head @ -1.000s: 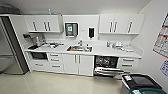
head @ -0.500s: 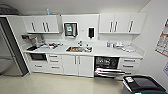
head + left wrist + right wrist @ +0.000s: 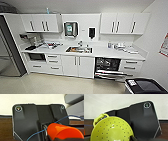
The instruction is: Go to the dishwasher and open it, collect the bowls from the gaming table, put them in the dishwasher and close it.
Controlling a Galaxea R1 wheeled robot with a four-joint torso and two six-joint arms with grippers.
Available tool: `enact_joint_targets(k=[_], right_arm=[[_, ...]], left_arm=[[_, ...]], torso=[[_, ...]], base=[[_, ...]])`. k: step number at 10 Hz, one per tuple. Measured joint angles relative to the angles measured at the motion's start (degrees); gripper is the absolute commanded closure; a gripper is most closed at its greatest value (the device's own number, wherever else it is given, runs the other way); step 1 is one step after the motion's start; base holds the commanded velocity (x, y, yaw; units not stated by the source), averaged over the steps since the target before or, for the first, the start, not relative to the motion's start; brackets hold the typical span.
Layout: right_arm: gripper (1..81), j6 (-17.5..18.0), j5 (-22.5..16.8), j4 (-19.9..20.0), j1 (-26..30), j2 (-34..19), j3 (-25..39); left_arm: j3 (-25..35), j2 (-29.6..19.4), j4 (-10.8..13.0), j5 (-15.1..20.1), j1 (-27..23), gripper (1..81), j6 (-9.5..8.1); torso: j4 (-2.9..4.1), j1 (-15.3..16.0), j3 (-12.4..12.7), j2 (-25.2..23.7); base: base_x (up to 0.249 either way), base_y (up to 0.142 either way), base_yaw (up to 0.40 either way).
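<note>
Head view showed a white kitchenette along the far wall, with the dishwasher (image 3: 108, 67) under the right part of the counter (image 3: 105, 53), its door dropped open and the racks sitting inside. White drawers (image 3: 130, 65) stood just to its right, white cabinet doors (image 3: 78, 65) to its left below the sink (image 3: 78, 49). A stainless refrigerator (image 3: 7, 52) closed off the left end. Pale floor (image 3: 55, 85) lay open between the camera and the cabinets. A dark bin (image 3: 145, 86) with a grey lid sat at the lower right corner, near the open dishwasher door and close to the right wall.

Left wrist view held an orange cup-like bowl (image 3: 62, 131) lying on its side against the dark wrist plate, with a thin blue cable (image 3: 37, 133) crossing in front. Whether the left gripper's fingers were closed on it could not be told. Behind lay a pale wall and a dark wood-grain surface (image 3: 5, 127).

Right wrist view carried a yellow-green perforated bowl (image 3: 111, 131) with a loop handle, close against the wrist plate. The right gripper's fingers could not be made out, so its grip could not be told.
</note>
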Motion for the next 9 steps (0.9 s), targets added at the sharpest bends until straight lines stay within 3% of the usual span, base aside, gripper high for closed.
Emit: enact_joint_targets(k=[9], right_arm=[[81.1,0.0,0.0,0.0,-0.2,-0.3,0.0]], left_arm=[[0.0,0.0,0.0,0.0,0.2,81.1,0.0]], torso=[[0.0,-0.1,0.0,0.0]], base=[[0.133,0.0,0.0]])
